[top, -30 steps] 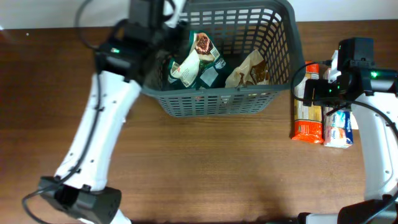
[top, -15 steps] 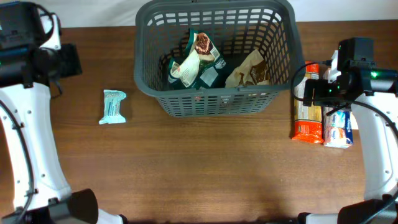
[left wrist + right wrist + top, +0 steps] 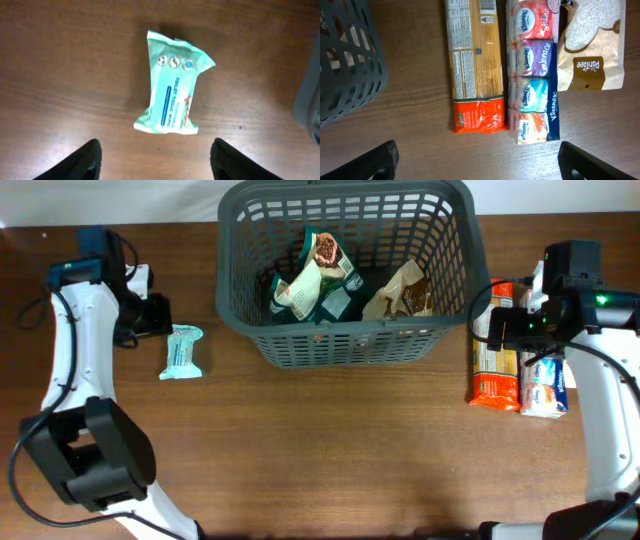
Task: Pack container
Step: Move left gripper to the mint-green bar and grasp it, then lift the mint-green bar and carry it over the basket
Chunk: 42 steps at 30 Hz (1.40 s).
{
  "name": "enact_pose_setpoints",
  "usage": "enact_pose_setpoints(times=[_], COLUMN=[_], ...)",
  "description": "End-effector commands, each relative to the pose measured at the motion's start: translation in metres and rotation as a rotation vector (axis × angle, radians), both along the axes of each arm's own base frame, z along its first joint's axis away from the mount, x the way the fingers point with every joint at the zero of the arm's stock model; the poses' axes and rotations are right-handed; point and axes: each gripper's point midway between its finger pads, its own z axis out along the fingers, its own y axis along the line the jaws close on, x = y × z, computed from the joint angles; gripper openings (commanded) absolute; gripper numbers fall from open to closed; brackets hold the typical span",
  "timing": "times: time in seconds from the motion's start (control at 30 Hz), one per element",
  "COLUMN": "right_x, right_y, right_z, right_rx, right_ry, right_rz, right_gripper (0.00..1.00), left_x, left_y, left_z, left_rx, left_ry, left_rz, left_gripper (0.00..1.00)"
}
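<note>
The dark grey slotted basket [image 3: 345,340] stands at the back middle and holds several snack packets [image 3: 318,275]. A mint green packet [image 3: 182,351] lies flat on the table left of it, also in the left wrist view [image 3: 172,85]. My left gripper [image 3: 150,313] is open and empty just left of that packet [image 3: 156,159]. My right gripper [image 3: 497,326] is open and empty above an orange pasta packet [image 3: 474,65] and a Kleenex tissue pack [image 3: 532,75]. The basket corner shows in the right wrist view [image 3: 350,60].
A beige Panlee bag [image 3: 592,45] lies right of the tissue pack. The pasta packet [image 3: 493,360] and tissue pack [image 3: 546,385] lie at the right side of the wooden table [image 3: 330,450].
My left arm has swung out of the basket to the left and come down beside the mint green packet. The right arm has not moved.
</note>
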Motion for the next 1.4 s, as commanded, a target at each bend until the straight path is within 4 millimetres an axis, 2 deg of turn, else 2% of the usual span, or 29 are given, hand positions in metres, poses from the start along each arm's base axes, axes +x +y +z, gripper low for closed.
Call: enact_pose_setpoints(times=[0.0,0.2,0.3,0.4,0.53,0.73,0.8,1.03,1.07,1.2,1.3,1.37], right_x=[0.003,0.003,0.003,0.003,0.003,0.003,0.003,0.003,0.003,0.003,0.003,0.003], right_y=[-0.004,-0.004,-0.004,-0.004,-0.004,-0.004,-0.004,-0.004,-0.004,-0.004,-0.004,-0.004], right_z=[0.005,0.005,0.005,0.005,0.005,0.005,0.005,0.005,0.005,0.005,0.005,0.005], right_rx=[-0.015,-0.015,-0.015,-0.015,-0.015,-0.016,-0.015,-0.016,-0.016,-0.016,-0.015,-0.016], right_ry=[-0.014,-0.014,-0.014,-0.014,-0.014,-0.014,-0.014,-0.014,-0.014,-0.014,-0.014,-0.014], right_rz=[-0.012,-0.012,-0.012,-0.012,-0.012,-0.012,-0.012,-0.012,-0.012,-0.012,-0.012,-0.012], right_gripper=[0.99,0.99,0.99,0.99,0.99,0.99,0.99,0.99,0.99,0.99,0.99,0.99], left_x=[0.004,-0.001,-0.002,-0.002,0.002,0.012,0.013,0.007,0.006,0.005,0.005,0.005], left_y=[-0.002,-0.005,-0.009,-0.014,-0.026,-0.049,-0.052,-0.055,-0.055,-0.055,-0.055,-0.054], left_z=[-0.012,-0.057,-0.085,-0.101,-0.112,-0.116,-0.118,-0.132,-0.133,-0.134,-0.134,-0.130], left_rx=[-0.013,-0.042,-0.057,-0.062,-0.061,-0.049,-0.042,-0.042,-0.042,-0.042,-0.042,-0.035], left_ry=[0.009,0.124,0.189,0.220,0.231,0.210,0.207,0.217,0.218,0.220,0.221,0.222], left_rz=[-0.019,-0.040,-0.048,-0.061,-0.091,-0.148,-0.158,-0.160,-0.159,-0.160,-0.159,-0.159], left_gripper=[0.66,0.68,0.79,0.79,0.79,0.77,0.72,0.71,0.67,0.36,0.05,0.02])
